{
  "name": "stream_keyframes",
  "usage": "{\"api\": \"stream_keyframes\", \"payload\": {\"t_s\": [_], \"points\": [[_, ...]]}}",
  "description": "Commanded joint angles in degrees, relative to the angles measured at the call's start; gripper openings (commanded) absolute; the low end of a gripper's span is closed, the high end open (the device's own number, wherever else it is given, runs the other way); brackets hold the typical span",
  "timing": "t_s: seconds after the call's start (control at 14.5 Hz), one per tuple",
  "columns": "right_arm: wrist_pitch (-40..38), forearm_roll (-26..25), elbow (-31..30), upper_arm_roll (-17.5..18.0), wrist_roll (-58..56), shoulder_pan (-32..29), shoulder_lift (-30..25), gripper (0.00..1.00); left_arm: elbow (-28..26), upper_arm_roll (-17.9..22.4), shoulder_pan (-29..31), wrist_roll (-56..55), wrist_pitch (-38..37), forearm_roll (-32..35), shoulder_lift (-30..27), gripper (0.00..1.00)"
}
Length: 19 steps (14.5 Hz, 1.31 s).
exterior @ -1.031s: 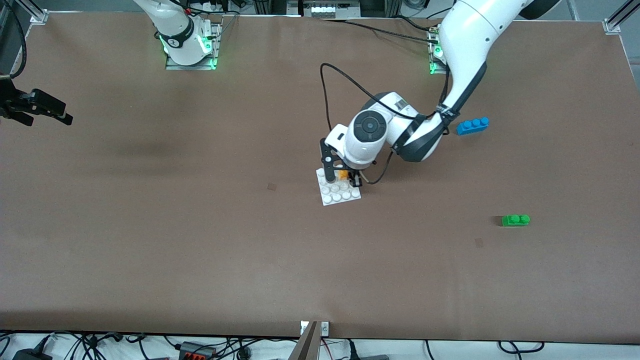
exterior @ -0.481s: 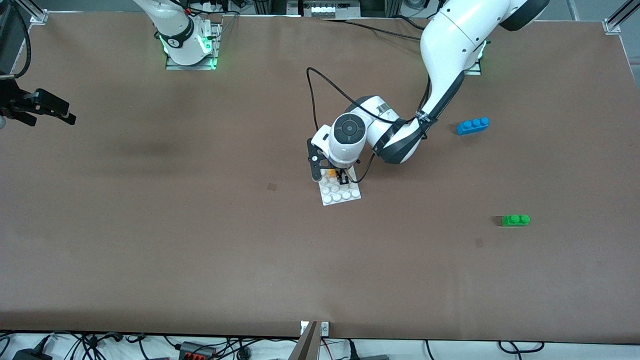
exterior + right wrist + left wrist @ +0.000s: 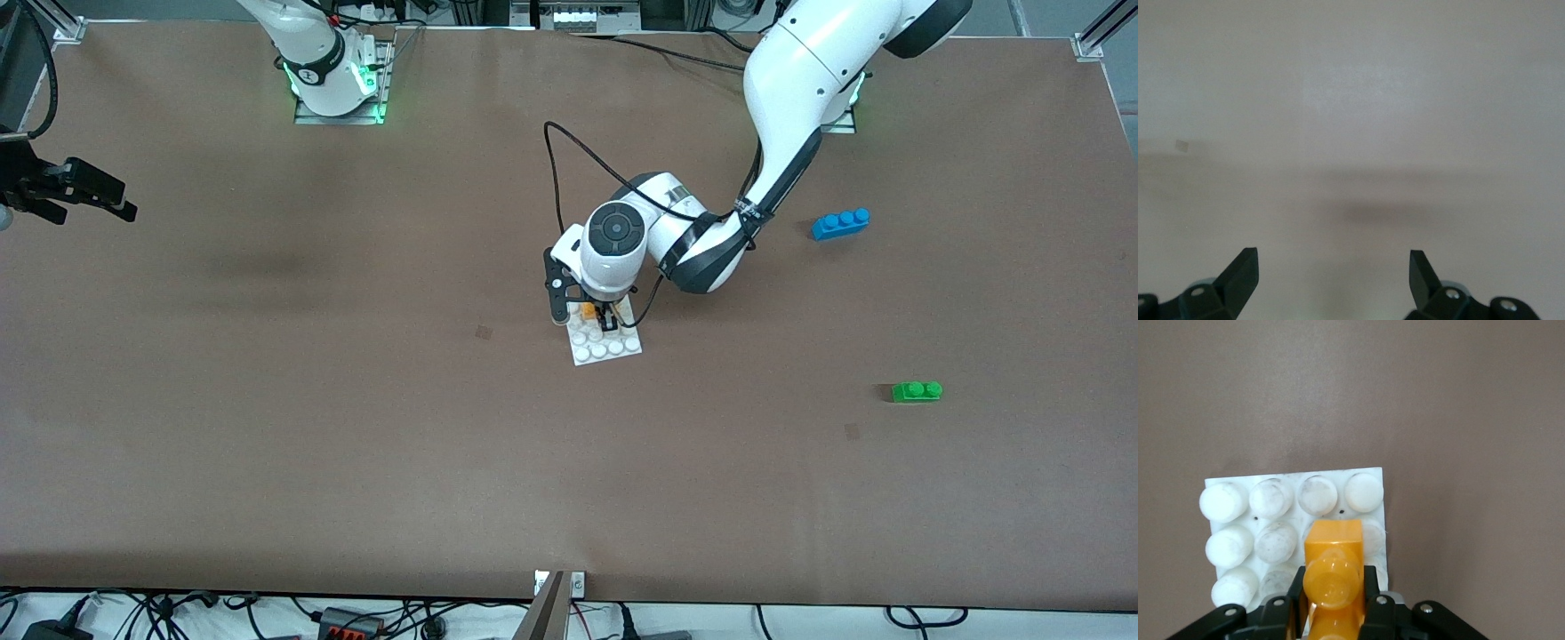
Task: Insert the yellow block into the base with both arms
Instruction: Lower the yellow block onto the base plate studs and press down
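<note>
The white studded base (image 3: 607, 346) lies mid-table. My left gripper (image 3: 601, 317) is over the part of the base nearest the arms' bases and is shut on the yellow block (image 3: 589, 310). In the left wrist view the yellow block (image 3: 1333, 567) sits between the black fingers (image 3: 1285, 610), over the studs of the base (image 3: 1228, 503). I cannot tell whether the block touches the studs. My right gripper (image 3: 89, 197) waits open and empty in the air at the right arm's end of the table; its wrist view shows the gripper (image 3: 1333, 267) over bare table.
A blue three-stud brick (image 3: 841, 223) lies toward the left arm's end of the table. A green two-stud brick (image 3: 917, 391) lies nearer to the front camera than the blue one. The left arm's black cable (image 3: 569, 169) loops above the table beside the wrist.
My left gripper has carried the yellow block a short way toward the right arm's end, over the base. Over the last half second it barely moved. The right arm shifted only slightly.
</note>
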Motion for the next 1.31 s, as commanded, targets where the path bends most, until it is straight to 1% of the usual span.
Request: {"api": "stream_keyframes", "payload": {"t_s": [0.0,0.69,0.76,0.89,0.96,1.03,1.1,1.17,1.24], "points": [[-1.18,0.94,1.17,0.09,-0.71,-0.11,0.22,1.00,2.26,0.87,-0.84,-0.39,-0.95,1.81,1.11,0.02],[-1.18,0.94,1.17,0.09,-0.71,-0.11,0.22,1.00,3.13,0.95,-0.93,-0.57,-0.78,1.81,2.07,0.03],[-1.18,0.94,1.17,0.09,-0.71,-0.11,0.22,1.00,3.14,0.95,-0.93,-0.65,-0.86,1.81,2.08,0.09],[-1.18,0.94,1.17,0.09,-0.71,-0.11,0.22,1.00,3.14,0.87,-0.84,-0.57,-0.86,1.81,2.08,0.25],[-1.18,0.94,1.09,0.09,-0.71,-0.11,0.22,1.00,3.22,0.87,-0.84,-0.48,-0.86,1.73,2.08,0.30],[-1.18,0.94,1.17,0.09,-0.71,-0.20,0.22,1.00,3.14,0.87,-0.66,-0.57,-0.95,1.73,1.99,0.35],[-1.18,0.94,1.17,0.01,-0.71,-0.20,0.22,1.00,3.22,0.87,-0.66,-0.65,-0.95,1.73,1.90,0.36],[-1.18,0.94,1.09,0.09,-0.71,-0.20,0.22,1.00,3.22,0.87,-0.75,-0.74,-1.04,1.64,1.81,0.40],[-1.18,0.94,1.17,0.01,-0.71,-0.20,0.31,1.00,3.22,0.87,-0.49,-0.22,-0.95,1.90,1.72,0.60]]}}
